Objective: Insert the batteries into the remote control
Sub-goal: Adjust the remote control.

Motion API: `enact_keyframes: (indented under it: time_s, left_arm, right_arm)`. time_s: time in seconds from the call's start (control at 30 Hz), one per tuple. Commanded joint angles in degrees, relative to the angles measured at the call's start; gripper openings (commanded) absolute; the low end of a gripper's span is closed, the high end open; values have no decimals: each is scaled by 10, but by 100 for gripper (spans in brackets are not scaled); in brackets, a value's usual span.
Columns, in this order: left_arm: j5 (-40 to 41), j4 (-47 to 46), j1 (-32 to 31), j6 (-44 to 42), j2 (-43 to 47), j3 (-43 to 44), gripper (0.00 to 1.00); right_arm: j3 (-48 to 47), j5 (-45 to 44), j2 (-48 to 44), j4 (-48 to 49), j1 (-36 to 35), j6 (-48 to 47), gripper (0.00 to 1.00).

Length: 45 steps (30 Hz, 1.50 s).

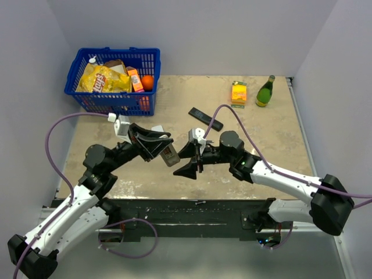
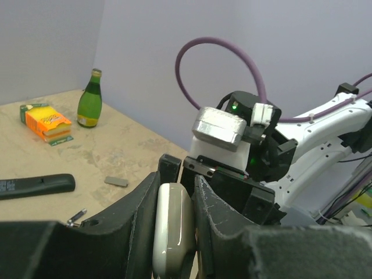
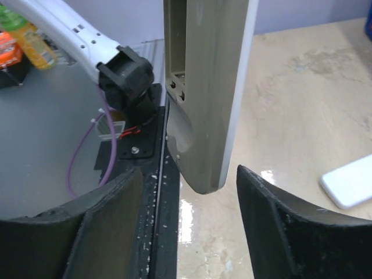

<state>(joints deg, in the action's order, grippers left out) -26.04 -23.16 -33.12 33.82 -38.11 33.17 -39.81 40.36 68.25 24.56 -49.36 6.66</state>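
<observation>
Firmly clenched in the left jaws, the beige remote control (image 3: 203, 87) shows its open battery bay (image 3: 177, 52); right jaws, released, flank its tip. Hold it steady, bay facing them.

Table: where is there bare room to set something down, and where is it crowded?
Bare: the right side, between green bottle and right arm. Crowded: the centre, where left gripper holds the pale remote, right gripper open around it; also the basket corner.
</observation>
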Motion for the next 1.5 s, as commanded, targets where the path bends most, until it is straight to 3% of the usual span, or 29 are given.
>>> enact_keyframes:
  time_s: [0.0, 0.2, 0.53, 0.73, 0.87, 0.9, 0.93, 1.1, 1.47]
  left_arm:
    - [-37, -78, 2, 30, 1, 13, 0]
    - [-48, -92, 2, 36, -3, 10, 0]
    - [-60, -121, 1, 42, -10, -4, 0]
    - [-84, -111, 2, 37, -21, 6, 0]
    - [-95, -101, 1, 24, -25, 12, 0]
    - [-95, -99, 1, 24, -25, 13, 0]
    - [-96, -99, 1, 24, -25, 13, 12]
    - [-94, -91, 1, 19, -25, 12, 43]
    - [-89, -98, 1, 22, -18, -20, 68]
  right_arm:
    - [-18, 57, 19, 58, 2, 27, 61]
    - [-25, 72, 29, 79, 2, 43, 44]
    - [-28, 83, 26, 112, 2, 75, 38]
    - [-33, 96, 29, 117, 2, 83, 20]
    - [-37, 93, 28, 109, 3, 85, 0]
    - [-39, 91, 28, 110, 3, 89, 0]
    - [-39, 89, 28, 110, 3, 94, 0]
    - [-39, 81, 27, 137, 3, 119, 0]
    - [-47, 59, 55, 185, 4, 181, 0]
